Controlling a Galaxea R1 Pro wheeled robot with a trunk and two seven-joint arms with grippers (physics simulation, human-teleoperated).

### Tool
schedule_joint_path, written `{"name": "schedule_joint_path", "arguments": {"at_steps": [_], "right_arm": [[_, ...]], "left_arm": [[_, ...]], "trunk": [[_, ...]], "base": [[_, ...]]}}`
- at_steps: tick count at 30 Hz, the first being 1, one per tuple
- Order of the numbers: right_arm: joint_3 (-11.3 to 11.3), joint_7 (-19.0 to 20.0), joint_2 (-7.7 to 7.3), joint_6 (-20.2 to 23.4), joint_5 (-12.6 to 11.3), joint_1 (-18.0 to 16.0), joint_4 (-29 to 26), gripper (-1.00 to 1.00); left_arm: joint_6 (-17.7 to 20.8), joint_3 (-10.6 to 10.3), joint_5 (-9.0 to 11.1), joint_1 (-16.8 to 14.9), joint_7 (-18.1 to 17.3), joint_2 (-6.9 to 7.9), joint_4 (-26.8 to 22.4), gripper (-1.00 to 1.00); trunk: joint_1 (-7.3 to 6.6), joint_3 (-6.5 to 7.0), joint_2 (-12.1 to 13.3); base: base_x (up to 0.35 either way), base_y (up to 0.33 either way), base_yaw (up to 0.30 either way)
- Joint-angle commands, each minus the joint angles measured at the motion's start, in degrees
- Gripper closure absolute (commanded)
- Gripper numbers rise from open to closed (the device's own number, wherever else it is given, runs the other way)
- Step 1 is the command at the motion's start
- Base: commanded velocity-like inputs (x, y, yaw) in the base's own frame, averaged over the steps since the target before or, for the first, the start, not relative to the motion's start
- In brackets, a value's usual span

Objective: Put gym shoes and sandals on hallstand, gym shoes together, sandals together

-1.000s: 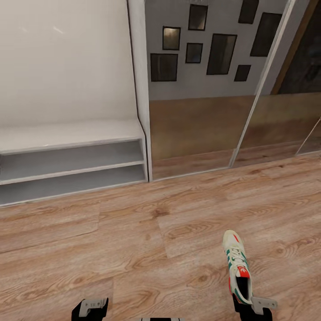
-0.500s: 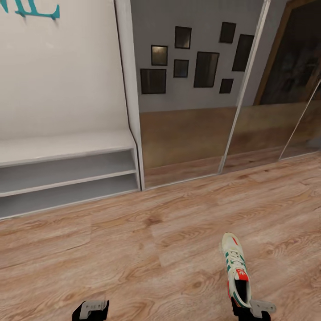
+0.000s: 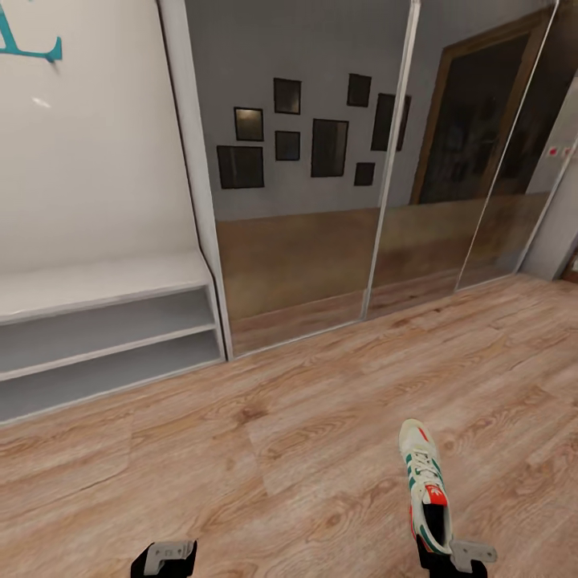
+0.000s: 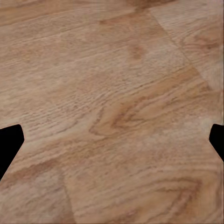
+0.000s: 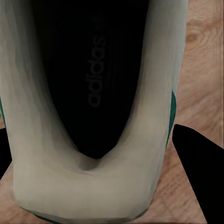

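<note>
One gym shoe (image 3: pixel 424 480), white with green stripes and red-orange accents, hangs over the corridor floor (image 3: pixel 305 449) at the lower right of the head view. My right gripper (image 3: pixel 452 555) is shut on its heel. In the right wrist view the gym shoe's dark opening and white heel (image 5: pixel 88 186) sit between the black fingers (image 5: pixel 198 163). My left gripper (image 3: pixel 164 558) is open and holds nothing, with bare planks (image 4: pixel 112 93) under its fingertips (image 4: pixel 9 142). The sandals are out of view. A low pale two-shelf bench (image 3: pixel 96 289) stands at the left; I cannot tell whether it is the hallstand.
Mirrored sliding doors (image 3: pixel 321 201) with pale frames run along the far wall, reflecting dark picture frames and a doorway. Teal lettering (image 3: pixel 32 44) hangs above the bench. Open wood floor stretches between me and the doors.
The whole head view has swung right, so the bench and doors sit further left in the picture. The shoe stays held in my right gripper.
</note>
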Motion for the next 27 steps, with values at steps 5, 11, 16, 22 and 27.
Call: {"name": "schedule_joint_path", "arguments": {"at_steps": [5,11,16,22,27], "right_arm": [[-0.53,0.26,0.05,-0.19,0.40,-0.05,0.07,1.00],[-0.53,0.26,0.34,-0.19,0.41,-0.05,0.07,1.00],[-0.53,0.26,0.36,-0.19,0.40,-0.05,0.07,1.00],[-0.53,0.26,0.43,-0.19,0.41,-0.05,0.07,1.00],[-0.53,0.26,0.43,-0.19,0.40,-0.05,0.07,1.00]], "left_arm": [[-0.18,0.43,-0.26,-0.02,-0.25,-0.03,0.03,-1.00],[-0.18,0.43,-0.26,-0.02,-0.25,-0.03,0.03,-1.00],[-0.18,0.41,-0.26,-0.02,-0.25,-0.03,0.04,-1.00],[-0.23,0.35,-0.32,-0.02,-0.31,-0.16,0.04,-1.00],[-0.26,0.34,-0.35,-0.02,-0.33,-0.20,0.04,-1.00]], "trunk": [[-0.14,1.06,0.05],[-0.29,2.29,0.13],[-0.42,3.01,0.24],[-0.42,2.74,0.24],[-0.42,2.50,0.24]], "base": [[0.000,0.000,-0.268],[0.000,0.000,-0.268],[0.000,0.000,-0.268],[0.000,0.000,-0.268],[0.005,0.000,-0.268]]}}
